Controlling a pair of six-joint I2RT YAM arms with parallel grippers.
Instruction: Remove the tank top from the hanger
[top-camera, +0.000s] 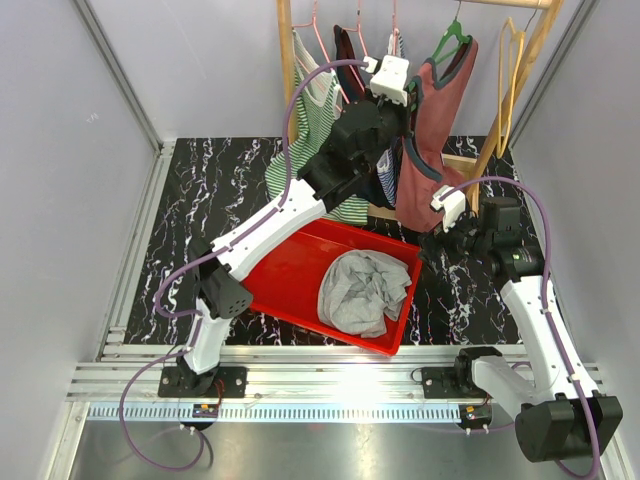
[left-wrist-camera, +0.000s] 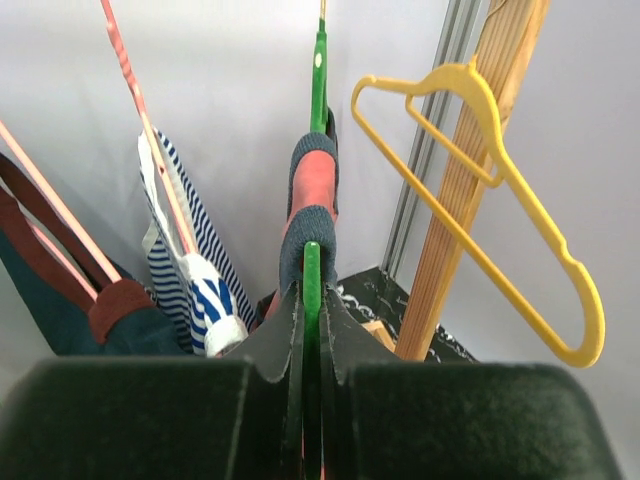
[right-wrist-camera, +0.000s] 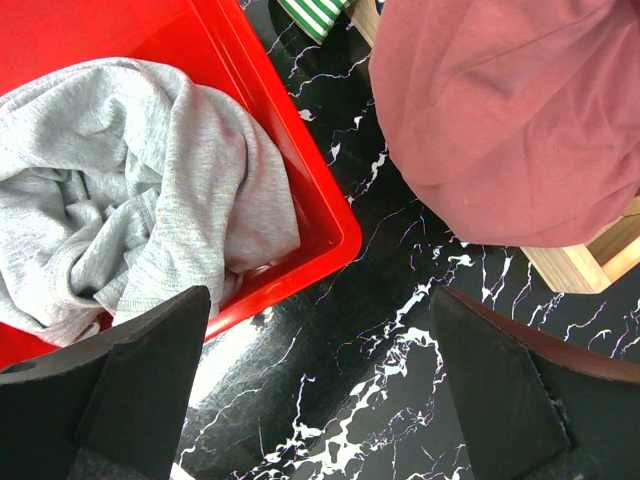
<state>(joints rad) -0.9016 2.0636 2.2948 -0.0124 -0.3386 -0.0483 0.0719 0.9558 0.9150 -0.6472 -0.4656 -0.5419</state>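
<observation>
A faded red tank top (top-camera: 430, 150) with grey trim hangs on a green hanger (top-camera: 450, 42) on the rack at the back. My left gripper (top-camera: 410, 95) is raised to it and is shut on the green hanger (left-wrist-camera: 311, 270) just below the grey-edged strap (left-wrist-camera: 312, 190). My right gripper (top-camera: 440, 235) is open and empty, low over the table. In the right wrist view it (right-wrist-camera: 315, 300) sits below the tank top's lower hem (right-wrist-camera: 500, 110), not touching it.
A red tray (top-camera: 300, 250) holds a crumpled grey garment (top-camera: 360, 290) left of my right gripper. Other tops, among them a green striped one (top-camera: 310, 110), hang on the rack. An empty yellow hanger (left-wrist-camera: 480, 180) and a wooden post (left-wrist-camera: 510, 40) are to the right.
</observation>
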